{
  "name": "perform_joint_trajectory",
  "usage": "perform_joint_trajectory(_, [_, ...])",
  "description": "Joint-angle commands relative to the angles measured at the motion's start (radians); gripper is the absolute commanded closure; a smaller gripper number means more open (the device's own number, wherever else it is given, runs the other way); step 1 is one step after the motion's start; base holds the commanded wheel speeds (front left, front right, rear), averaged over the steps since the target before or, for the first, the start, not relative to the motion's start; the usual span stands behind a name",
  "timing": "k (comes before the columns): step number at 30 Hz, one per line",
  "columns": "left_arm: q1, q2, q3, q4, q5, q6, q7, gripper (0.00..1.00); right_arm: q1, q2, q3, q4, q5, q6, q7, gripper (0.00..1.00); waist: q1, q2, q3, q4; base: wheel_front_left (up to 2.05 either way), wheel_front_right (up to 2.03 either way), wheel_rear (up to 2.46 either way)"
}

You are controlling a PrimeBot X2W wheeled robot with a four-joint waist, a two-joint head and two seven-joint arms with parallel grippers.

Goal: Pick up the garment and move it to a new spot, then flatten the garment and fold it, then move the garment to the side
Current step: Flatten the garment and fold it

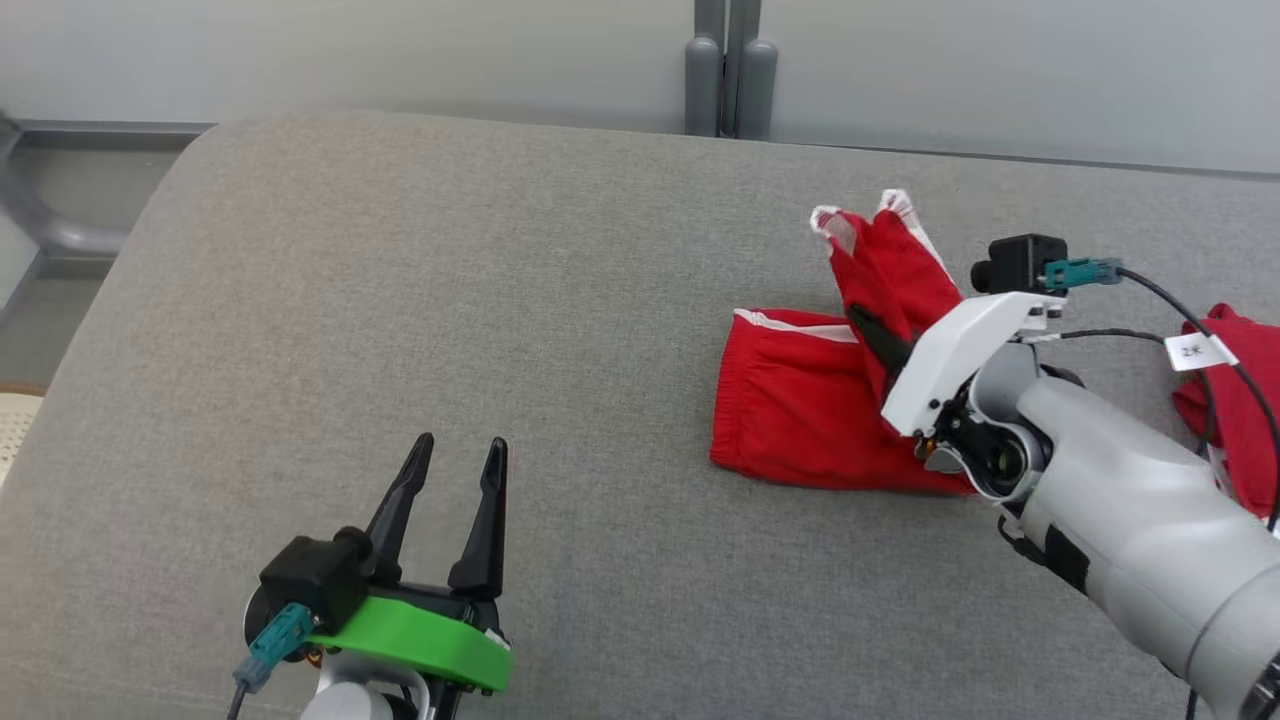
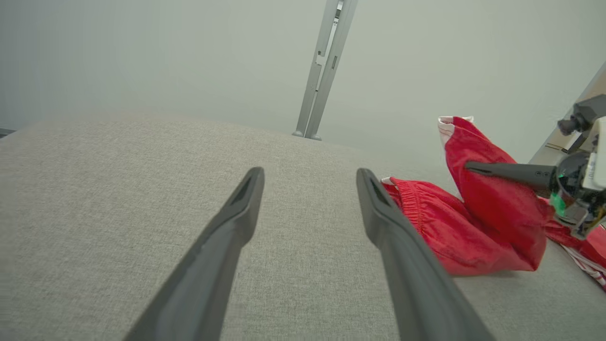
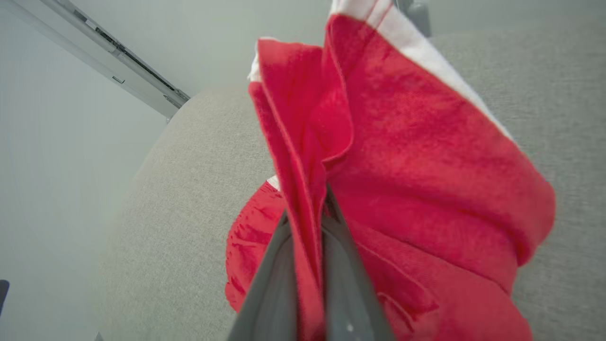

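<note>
**Left gripper free, right gripper pinching the red garment**

Left gripper (image 1: 460,448) sits closest, at the lower left of the head view, low over bare grey cloth-covered tabletop (image 1: 400,300). Its two dark fingers (image 1: 487,520) are spread apart with nothing between them, well apart from the cloth.

Right of centre lies the red garment (image 1: 800,420), white-trimmed. One part rests flat on the tabletop with its gathered waistband towards the left. Another part is lifted into a peak. The right gripper (image 1: 866,326) has its fingers closed on that raised fold. From the right wrist, red cloth runs squeezed between the two fingers.

The pale right forearm (image 1: 1120,500) crosses over the garment's near right corner and hides it. Beyond the arm, at the right edge, a second red cloth (image 1: 1245,420) lies partly behind a black cable (image 1: 1150,290) carrying a white tag (image 1: 1195,352). A grey post (image 1: 730,70) stands behind the tabletop's far edge.
</note>
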Motion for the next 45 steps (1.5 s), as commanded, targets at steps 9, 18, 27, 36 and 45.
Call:
perform_joint_trajectory(9, [-0.024, -0.002, -0.011, 0.018, -0.008, -0.003, -0.003, 0.00, -0.055, 0.172, 0.050, 0.240, -0.051, 0.000, 0.049, 1.00, 0.0000, 0.0000, 0.026, 0.066, 0.00, 0.00, 0.00])
perform_joint_trajectory(18, [-0.012, 0.005, 0.006, 0.025, -0.004, -0.003, -0.003, 0.00, -0.050, 0.185, 0.053, 0.181, -0.063, 0.000, -0.007, 0.00, 0.0000, 0.0000, -0.004, 0.000, 0.00, 0.00, 0.00])
perform_joint_trajectory(27, [0.034, 0.005, 0.069, -0.043, 0.051, 0.004, -0.003, 0.00, 0.007, -0.016, -0.011, 0.006, -0.097, 0.000, -0.179, 0.00, 0.0000, 0.0000, -0.052, -0.085, 0.00, 0.00, 0.00])
perform_joint_trajectory(36, [0.045, -0.012, 0.084, -0.092, 0.097, 0.004, -0.003, 0.00, 0.065, -0.055, -0.099, 0.082, -0.238, 0.000, -0.199, 0.00, 0.0000, 0.0000, -0.036, -0.068, 0.00, 0.00, 0.00])
perform_joint_trajectory(45, [0.026, -0.022, 0.080, -0.067, 0.090, 0.000, -0.003, 0.00, 0.101, 0.068, -0.076, 0.200, -0.223, 0.000, -0.084, 1.00, 0.0000, 0.0000, -0.016, 0.023, 0.00, 0.00, 0.00])
